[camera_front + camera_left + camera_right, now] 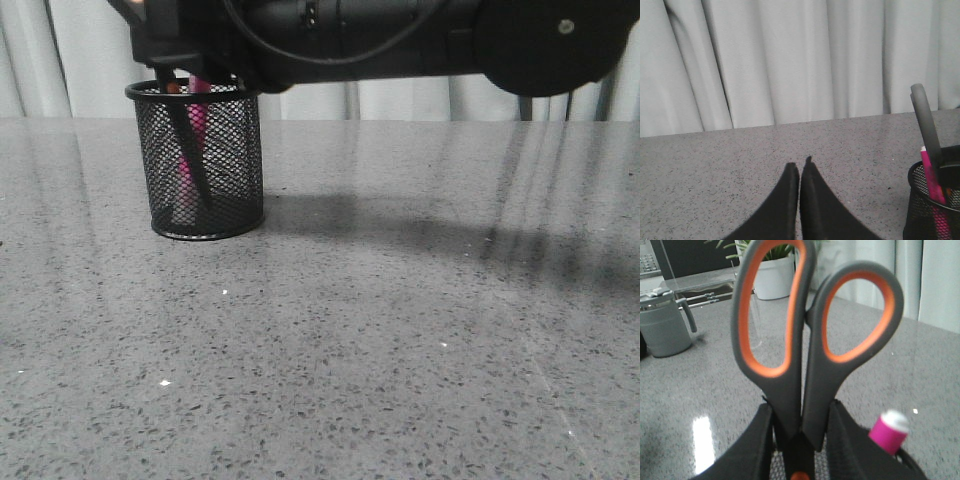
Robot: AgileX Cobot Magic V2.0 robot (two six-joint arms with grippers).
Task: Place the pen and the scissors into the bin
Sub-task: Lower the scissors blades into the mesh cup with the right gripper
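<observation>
The black mesh bin [232, 170] stands at the far left of the table. The pink pen [197, 122] stands inside it, white tip up [888, 432]. The scissors [805, 365], grey handles lined in orange, point blades down into the bin [190, 145], handles above the rim. My right gripper [800, 412] reaches over the bin from the right and is shut on the scissors just above the orange pivot. My left gripper [800, 167] is shut and empty, high over the table, with the bin [927, 210], pen [931, 175] and a scissors handle [925, 120] off to its side.
My right arm [380, 35] spans the top of the front view. Pale curtains [790, 60] hang behind the table. The right wrist view shows a grey lidded mug [662, 330] and a white plant pot [775, 275] beyond the bin.
</observation>
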